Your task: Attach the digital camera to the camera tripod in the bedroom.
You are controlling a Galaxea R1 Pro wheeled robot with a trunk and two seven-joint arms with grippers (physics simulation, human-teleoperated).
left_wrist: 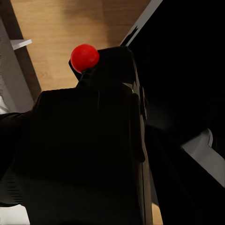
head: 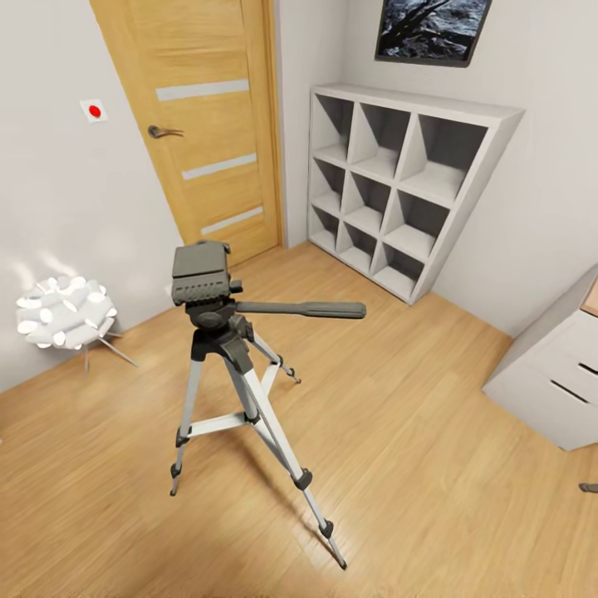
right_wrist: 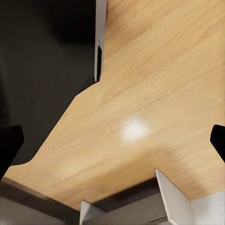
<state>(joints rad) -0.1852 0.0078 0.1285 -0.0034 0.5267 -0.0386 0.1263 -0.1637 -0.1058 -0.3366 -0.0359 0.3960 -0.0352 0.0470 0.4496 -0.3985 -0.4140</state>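
Observation:
The camera tripod (head: 241,365) stands on the light wood floor in the head view, silver legs spread. Its black pan head (head: 202,274) is bare on top and its long handle (head: 307,309) points right. In the left wrist view the digital camera (left_wrist: 89,150) looms very close, a black box with a red dot (left_wrist: 85,57) on it. It hangs above the floor with my left gripper (left_wrist: 79,187) shut on it, the fingers lost in the dark. My right gripper (right_wrist: 112,143) is open over bare floor with nothing between its dark fingertips (right_wrist: 9,145).
Behind the tripod are a wooden door (head: 208,124) and a white cube shelf (head: 399,183). A white lamp (head: 65,311) sits on the floor at the left, and a white drawer unit (head: 556,374) stands at the right. Open floor lies in front of the tripod.

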